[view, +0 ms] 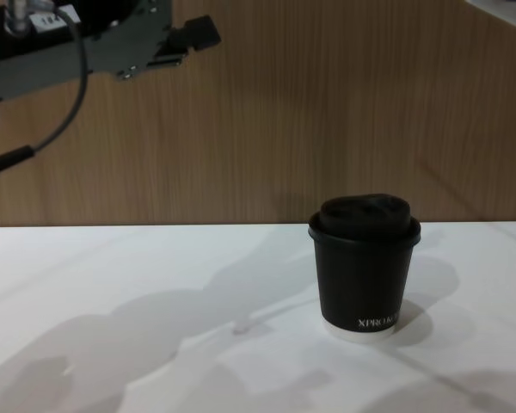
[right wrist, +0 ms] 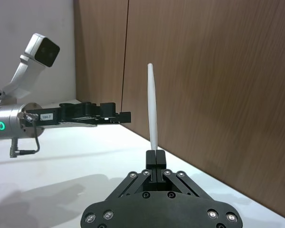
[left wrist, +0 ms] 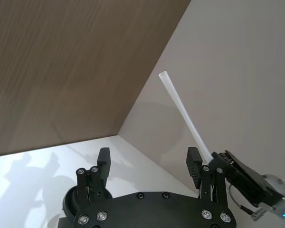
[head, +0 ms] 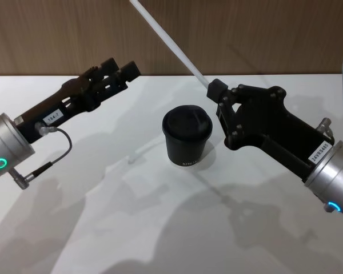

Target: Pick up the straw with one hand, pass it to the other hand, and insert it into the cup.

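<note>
We begin at the right pincer, whose blocky black fingers are clamped on the lower end of the straw. In the right wrist view the two fingers meet with the white tube pinched between them, and the straw stands straight up out of the grip. From the head camera the straw runs from that grip toward 11 o'clock, across the wooden wall, and its far end leaves the top edge of the picture. The straw touches nothing but this pincer (it is well apart from the cup's lid).

From the right pincer's tip, the cup stands at about 8 o'clock, near but not touching. It sits upright on the white bench with its domed lid on, and in the chest view the cup shows white lettering low on its wall.

At about 10 o'clock from the cup we find the left pincer, raised above the bench and pointing toward 2 o'clock. Its fingers are apart and hold nothing. The left wrist view shows the left pincer with a wide gap between its fingers, and the straw beyond them, slanting out of the right pincer. A thin dark cable loops beside its silver wrist.
</note>
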